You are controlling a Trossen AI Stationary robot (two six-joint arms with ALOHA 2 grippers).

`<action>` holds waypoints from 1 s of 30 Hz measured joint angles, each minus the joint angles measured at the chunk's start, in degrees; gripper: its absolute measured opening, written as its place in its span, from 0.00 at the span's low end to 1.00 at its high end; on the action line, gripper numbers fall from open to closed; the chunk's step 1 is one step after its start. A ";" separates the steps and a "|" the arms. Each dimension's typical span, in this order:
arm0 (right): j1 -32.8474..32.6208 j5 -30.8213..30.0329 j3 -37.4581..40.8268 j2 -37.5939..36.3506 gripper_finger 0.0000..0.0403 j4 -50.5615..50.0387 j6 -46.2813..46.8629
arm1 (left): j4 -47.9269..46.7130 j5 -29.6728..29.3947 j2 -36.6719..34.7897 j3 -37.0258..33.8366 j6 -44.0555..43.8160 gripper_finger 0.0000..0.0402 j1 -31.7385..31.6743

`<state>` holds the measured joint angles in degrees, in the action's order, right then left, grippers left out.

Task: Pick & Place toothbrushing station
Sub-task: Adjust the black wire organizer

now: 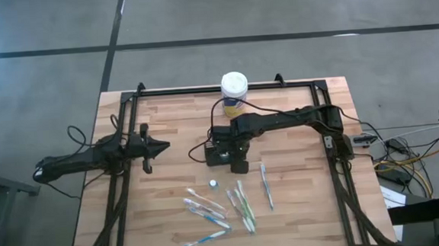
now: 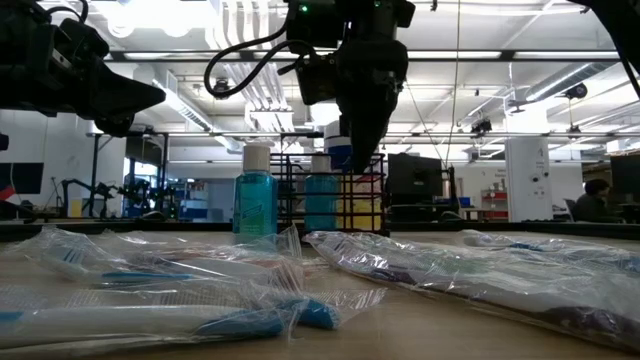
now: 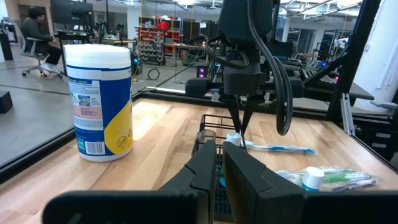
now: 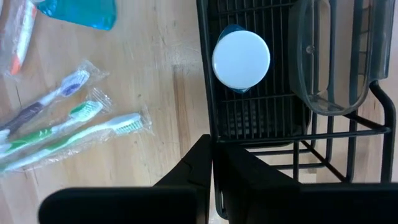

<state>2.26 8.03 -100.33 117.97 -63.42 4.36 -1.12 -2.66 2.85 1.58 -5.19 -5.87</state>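
A: Where is the toothbrushing station (image 4: 267, 93)?

B: Near the middle of the table in the high view, a black wire caddy. From the right wrist you look down into it: a white-capped bottle (image 4: 241, 59) stands inside, with a clear cup (image 4: 329, 56) in the next slot.

A: And the right gripper (image 4: 214, 155)?

B: Directly above the caddy's rim, fingers pressed together. Whether they pinch a wire of the rim I cannot tell; they sit right at it. In the low view it hangs pointing down over the caddy.

A: So which step is this?

B: I would judge the grasp on the caddy, just before the release. The next move calls for opening the fingers, with the caddy left in place.

A: What lies round it?

B: Wrapped toothbrushes (image 1: 217, 207) at about six o'clock of the caddy, a second blue bottle (image 2: 256, 200) just beside it, and a white-lidded wipes canister (image 1: 234, 91) at twelve o'clock.

A: The left gripper (image 1: 160, 147)?

B: Waiting at nine o'clock, well apart, fingers close together and empty.
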 joint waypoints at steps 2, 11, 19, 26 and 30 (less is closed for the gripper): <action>0.00 0.00 0.00 0.00 0.04 0.02 0.44 | 0.00 0.00 0.00 0.00 0.00 0.09 0.00; -0.19 0.19 0.00 0.00 0.04 0.91 2.26 | 0.01 0.00 0.00 0.00 0.00 0.09 0.00; -0.79 1.09 0.02 0.02 0.04 1.55 3.38 | 0.02 0.00 0.00 0.00 0.00 0.09 0.00; -0.87 1.27 -0.07 0.92 0.04 1.36 1.65 | 0.02 0.01 -0.02 0.00 0.00 0.09 0.00; -0.87 1.31 -0.07 1.38 0.04 1.31 0.67 | 0.02 0.00 -0.02 0.00 0.00 0.09 0.00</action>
<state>1.39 9.34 -100.40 119.35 -62.11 5.03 -1.10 -2.65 2.83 1.58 -5.19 -5.87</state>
